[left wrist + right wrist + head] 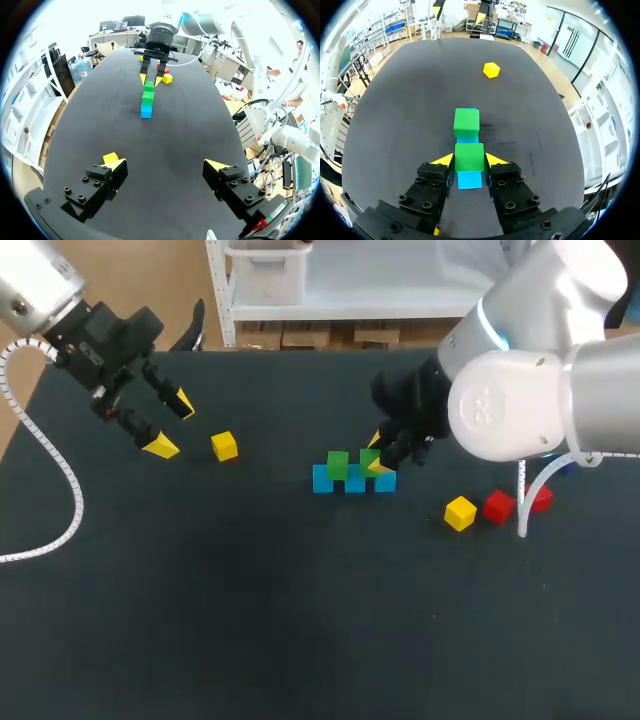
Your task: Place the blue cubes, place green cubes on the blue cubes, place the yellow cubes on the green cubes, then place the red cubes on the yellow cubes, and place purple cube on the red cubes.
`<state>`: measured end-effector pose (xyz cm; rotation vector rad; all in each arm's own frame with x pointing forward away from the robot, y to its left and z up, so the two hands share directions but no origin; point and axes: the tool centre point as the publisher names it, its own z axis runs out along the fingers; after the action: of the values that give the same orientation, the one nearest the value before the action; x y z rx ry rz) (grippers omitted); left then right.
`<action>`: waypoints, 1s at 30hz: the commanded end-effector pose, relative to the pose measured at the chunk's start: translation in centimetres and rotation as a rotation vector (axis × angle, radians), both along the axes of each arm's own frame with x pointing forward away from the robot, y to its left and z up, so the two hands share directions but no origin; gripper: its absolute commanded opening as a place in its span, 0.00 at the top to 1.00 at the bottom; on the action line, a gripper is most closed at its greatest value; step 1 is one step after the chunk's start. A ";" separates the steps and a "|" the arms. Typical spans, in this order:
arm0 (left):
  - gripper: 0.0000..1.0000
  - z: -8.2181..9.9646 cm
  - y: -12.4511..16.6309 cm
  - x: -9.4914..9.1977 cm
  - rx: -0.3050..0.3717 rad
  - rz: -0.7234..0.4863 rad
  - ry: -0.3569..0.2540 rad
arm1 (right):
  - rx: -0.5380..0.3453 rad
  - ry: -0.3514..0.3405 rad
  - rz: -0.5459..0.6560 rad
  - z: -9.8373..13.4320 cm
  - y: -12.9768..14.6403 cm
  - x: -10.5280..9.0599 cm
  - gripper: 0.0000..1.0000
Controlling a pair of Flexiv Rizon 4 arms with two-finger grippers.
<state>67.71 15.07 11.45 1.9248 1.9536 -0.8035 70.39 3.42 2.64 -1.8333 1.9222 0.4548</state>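
Pinching green cube (469, 156) atop blue cubes (469, 180): right gripper (469, 160); left gripper (166, 165) splayed above matte table (150, 145).

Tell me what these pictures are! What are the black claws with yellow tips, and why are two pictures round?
It is a robot with two arms at a black table. The big picture looks down from above. Each round picture comes from a camera on one arm's wrist, looking out along its gripper. The left gripper is open and holds nothing. The right gripper is shut on a small green cube, over a row of blue cubes. Another green cube already sits on that row. A yellow cube lies near the left gripper; another yellow cube and two red cubes lie near the right arm.
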 end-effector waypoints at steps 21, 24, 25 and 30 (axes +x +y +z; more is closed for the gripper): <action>0.00 0.0 0.0 0.1 -0.001 -0.003 0.000 | 0.002 0.010 0.001 -0.1 -0.1 0.1 1.00; 0.00 0.0 0.0 0.1 -0.001 -0.003 0.000 | 0.003 0.011 0.001 -0.1 -0.1 0.1 1.00; 0.00 0.0 0.0 0.1 -0.001 -0.003 0.000 | 0.003 0.011 0.001 -0.1 -0.1 0.1 1.00; 0.00 0.0 0.0 0.1 -0.001 -0.003 0.000 | 0.003 0.012 0.002 -0.1 -0.1 0.2 1.00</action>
<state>67.71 15.07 11.45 1.9248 1.9536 -0.8035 70.42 3.38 2.57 -1.8328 1.9291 0.4627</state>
